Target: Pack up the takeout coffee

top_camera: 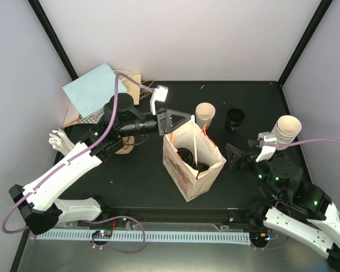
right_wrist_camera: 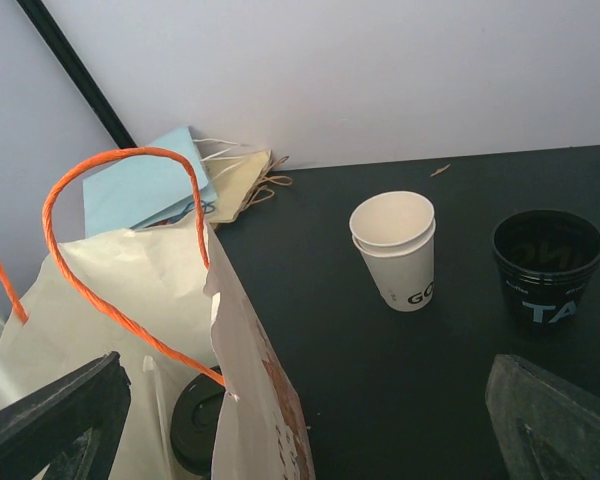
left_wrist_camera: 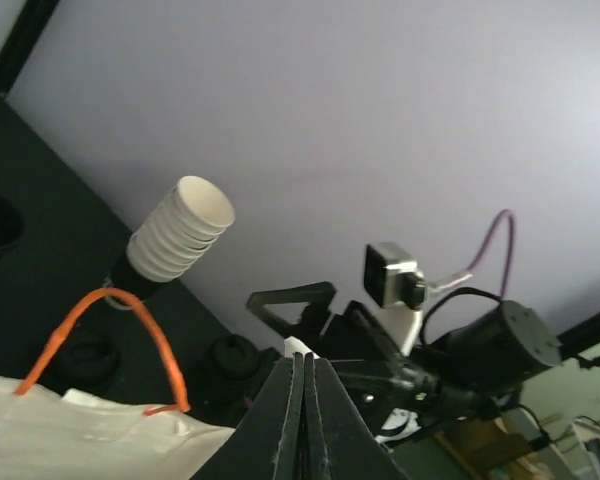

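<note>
Left gripper (top_camera: 169, 120): fingers are pressed together on a white straw above the bag (top_camera: 184, 175).
Right gripper (top_camera: 233, 157): fingers are held wide apart, right of the bag.
Lidded cups (top_camera: 186, 154): seen inside the bag.

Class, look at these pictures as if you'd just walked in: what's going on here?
Two robot arms are packing takeout coffee into a paper bag. Two lidded cups already sit inside the open bag. The left gripper is shut on a white straw above the bag. The right gripper hangs open and empty beside the bag. Lidless white cups, a black cup and a cup stack stand on the table, unpacked.
</note>
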